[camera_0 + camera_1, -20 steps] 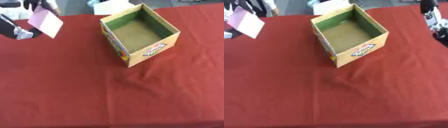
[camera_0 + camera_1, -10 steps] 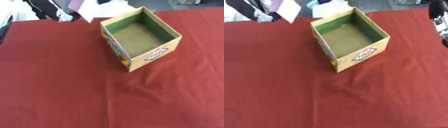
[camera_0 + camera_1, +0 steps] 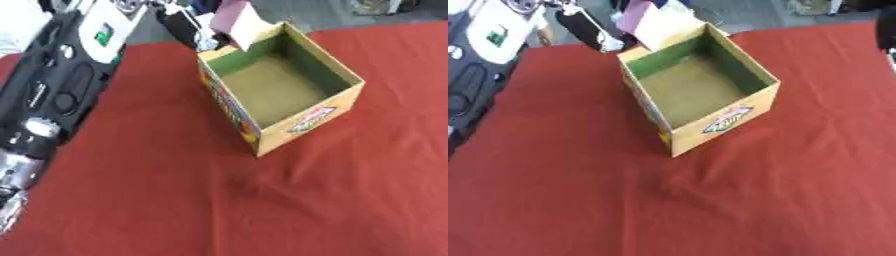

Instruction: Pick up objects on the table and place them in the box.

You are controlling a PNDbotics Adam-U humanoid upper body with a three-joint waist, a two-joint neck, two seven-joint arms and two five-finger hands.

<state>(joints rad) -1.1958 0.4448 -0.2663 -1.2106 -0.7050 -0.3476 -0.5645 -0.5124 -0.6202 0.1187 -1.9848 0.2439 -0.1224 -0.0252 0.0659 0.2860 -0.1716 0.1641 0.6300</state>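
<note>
Left hand (image 3: 592, 31) up at the box's (image 3: 710, 127) far corner, fingers closed on a pink packet (image 3: 234, 19) over the rim (box open, on the red counter (image 3: 710, 200)).

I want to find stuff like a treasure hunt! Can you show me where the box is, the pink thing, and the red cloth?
box (image 3: 730, 119): right eye view, on its front wall by the printed label.
pink thing (image 3: 233, 15): left eye view, on its flat pink face above the box's far corner.
red cloth (image 3: 737, 210): right eye view, on bare cloth.
</note>
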